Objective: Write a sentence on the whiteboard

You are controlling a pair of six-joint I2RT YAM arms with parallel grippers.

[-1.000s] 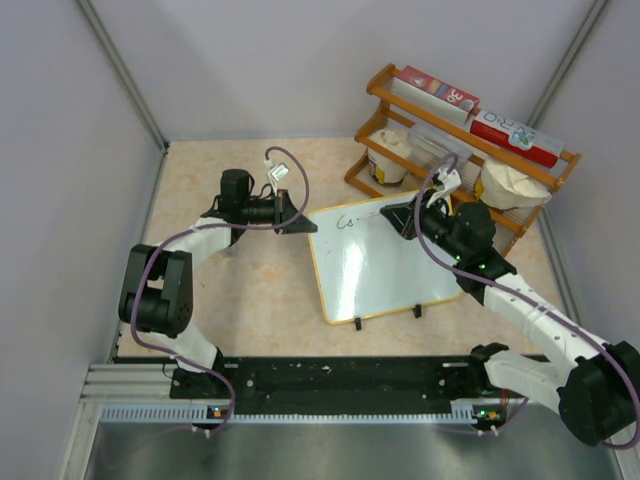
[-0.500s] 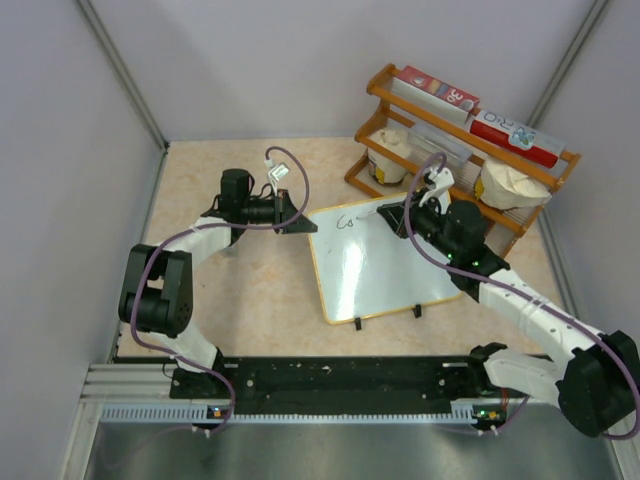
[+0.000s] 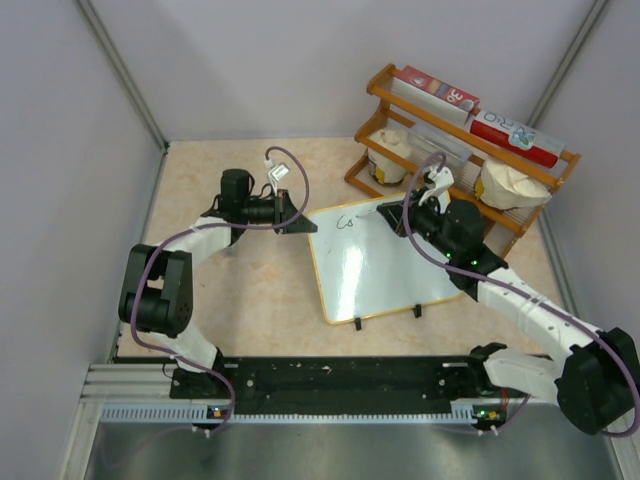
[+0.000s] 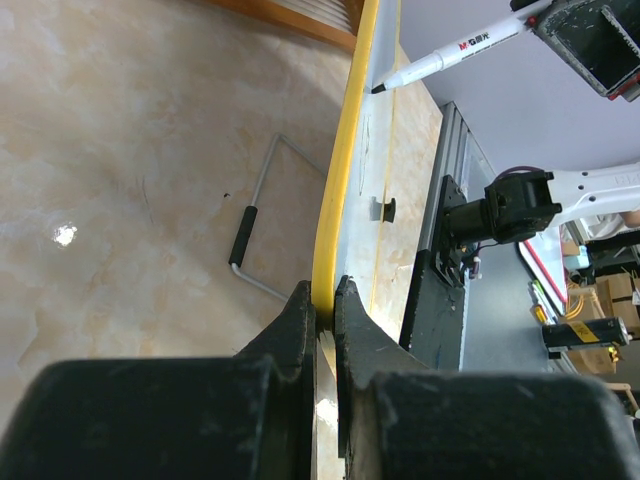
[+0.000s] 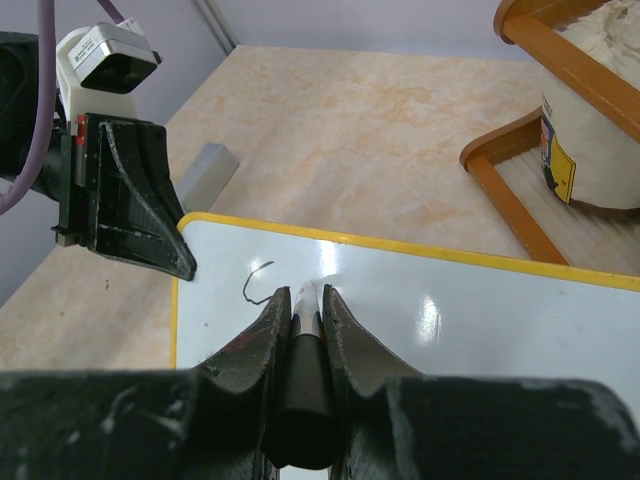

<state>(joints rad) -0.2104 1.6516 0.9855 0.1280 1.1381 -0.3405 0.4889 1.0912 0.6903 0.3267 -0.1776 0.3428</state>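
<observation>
The whiteboard point(image 3: 385, 270) lies in the middle of the table, white with a yellow rim and two black feet at its near edge. A short start of the sentence point(image 3: 347, 221), black marker strokes, sits near its far left corner and also shows in the right wrist view point(image 5: 258, 281). My left gripper point(image 3: 300, 226) is shut on the board's yellow rim point(image 4: 338, 210) at the far left corner. My right gripper point(image 3: 401, 217) is shut on a white marker point(image 5: 307, 305), its tip at the board surface point(image 5: 470, 310) just right of the strokes. The marker also shows in the left wrist view point(image 4: 450, 60).
A wooden rack point(image 3: 462, 150) with red boxes and white tubs stands at the back right, close behind my right gripper. A wire stand point(image 4: 255, 215) is under the board. Grey walls close off the left, back and right.
My right gripper has shifted a little to the left and farther back along the board's top edge with the marker. The left gripper and the board have not moved.
</observation>
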